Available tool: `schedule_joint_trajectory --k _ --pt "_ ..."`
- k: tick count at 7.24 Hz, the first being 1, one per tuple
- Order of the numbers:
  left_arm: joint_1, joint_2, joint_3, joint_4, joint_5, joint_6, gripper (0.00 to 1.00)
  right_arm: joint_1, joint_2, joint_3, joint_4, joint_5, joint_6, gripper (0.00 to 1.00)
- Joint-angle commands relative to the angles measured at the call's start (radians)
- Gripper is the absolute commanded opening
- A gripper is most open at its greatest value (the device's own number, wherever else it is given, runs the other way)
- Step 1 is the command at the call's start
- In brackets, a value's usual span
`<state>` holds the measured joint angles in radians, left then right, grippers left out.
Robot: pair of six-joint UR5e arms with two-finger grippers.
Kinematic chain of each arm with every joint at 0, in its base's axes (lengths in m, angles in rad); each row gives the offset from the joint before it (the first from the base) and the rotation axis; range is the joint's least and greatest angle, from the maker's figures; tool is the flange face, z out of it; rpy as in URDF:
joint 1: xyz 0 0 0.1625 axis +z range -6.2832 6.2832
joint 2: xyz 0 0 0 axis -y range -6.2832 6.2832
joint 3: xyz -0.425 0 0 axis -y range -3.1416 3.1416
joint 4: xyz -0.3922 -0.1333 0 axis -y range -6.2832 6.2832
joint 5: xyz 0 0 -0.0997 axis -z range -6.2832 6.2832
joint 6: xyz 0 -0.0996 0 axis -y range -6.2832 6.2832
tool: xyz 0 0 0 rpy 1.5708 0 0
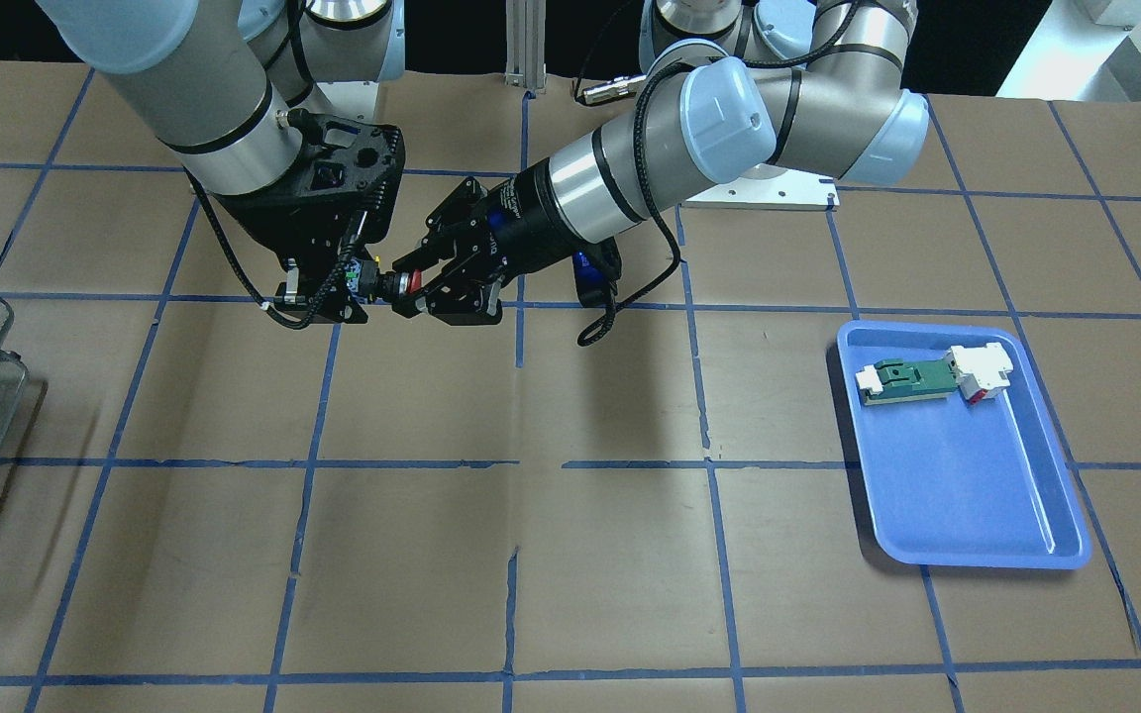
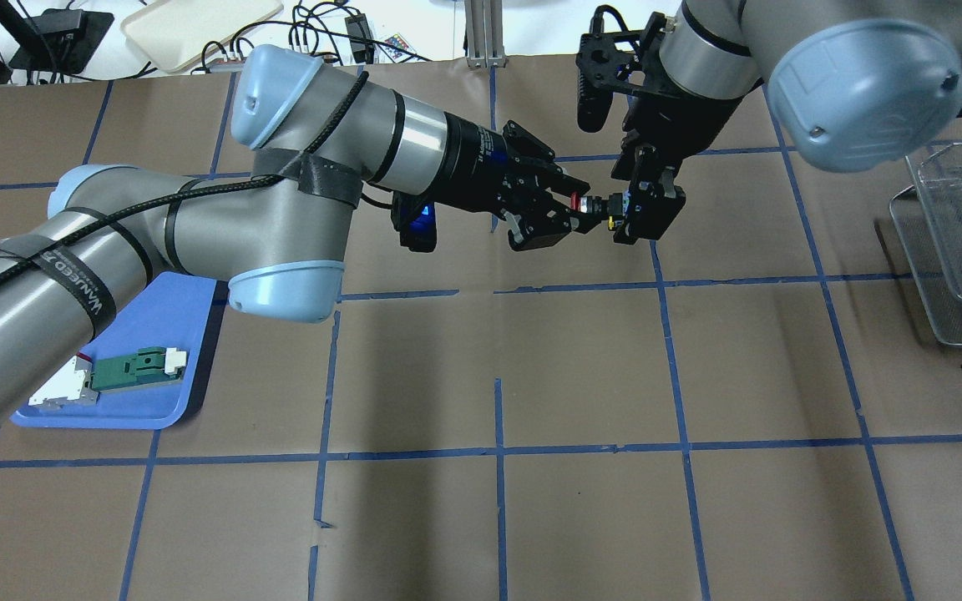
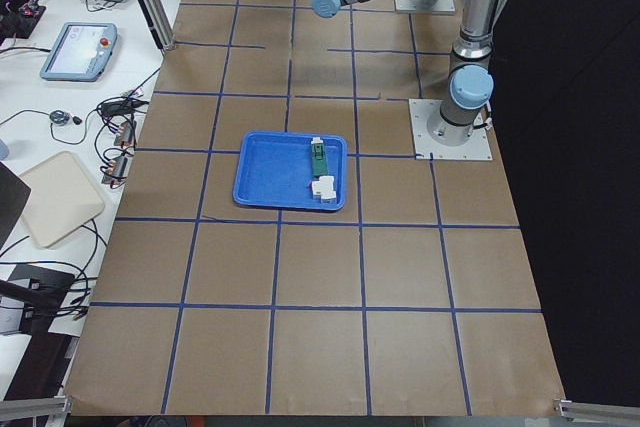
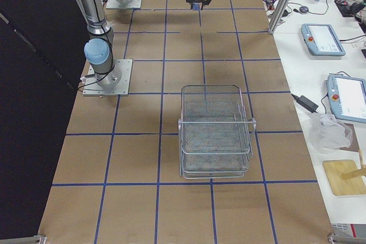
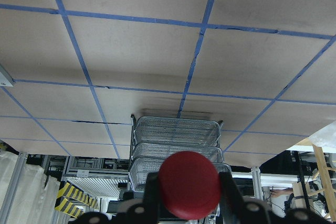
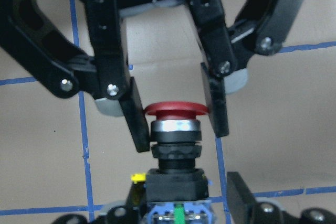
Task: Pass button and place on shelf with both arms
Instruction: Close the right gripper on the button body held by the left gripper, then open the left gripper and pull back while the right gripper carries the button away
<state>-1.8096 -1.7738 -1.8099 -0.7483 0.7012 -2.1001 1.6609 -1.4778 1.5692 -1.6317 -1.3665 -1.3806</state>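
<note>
The button (image 6: 176, 129) hangs in mid-air above the table (image 2: 581, 359), its red cap pinched between the left gripper's (image 2: 579, 209) fingers. The right gripper (image 2: 627, 219) straddles its base, unclamped, with one finger visibly clear. The shelf (image 2: 953, 242) stands well apart at the table's right edge. The left arm's (image 2: 297, 167) strap (image 2: 72, 275) reads roughly "WANLEED". That arm reaches level; the right arm (image 2: 857, 75) comes from above.

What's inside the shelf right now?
In the shelf, the top level shows only bare mesh. It covers most of the lower levels, so their contents cannot be confirmed.
</note>
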Motion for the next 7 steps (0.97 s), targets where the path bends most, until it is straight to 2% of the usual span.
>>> schedule_joint_trajectory --k 1,2,3,4,5,7 --pt "0.0 0.002 0.0 0.0 0.001 0.0 0.0 0.0 -0.002 -0.002 -0.004 -0.008 0.002 0.0" --pt "0.0 0.002 0.001 0.0 0.0 -0.001 0.0 -0.001 -0.003 -0.002 -0.004 -0.008 0.002 0.0" --pt "0.0 0.002 0.006 -0.002 0.006 -0.011 0.47 0.0 -0.001 -0.003 -0.004 -0.008 0.002 0.0" --pt "0.001 0.004 0.011 -0.002 0.009 -0.029 0.84 0.0 -0.002 -0.003 -0.005 -0.008 0.002 0.0" --pt "0.0 0.005 0.012 0.0 0.009 -0.044 0.94 -0.001 -0.001 -0.003 -0.005 -0.006 0.0 0.0" --pt "0.004 0.011 0.015 -0.002 0.009 -0.041 0.97 -0.009 0.004 -0.014 -0.011 -0.008 -0.008 0.0"
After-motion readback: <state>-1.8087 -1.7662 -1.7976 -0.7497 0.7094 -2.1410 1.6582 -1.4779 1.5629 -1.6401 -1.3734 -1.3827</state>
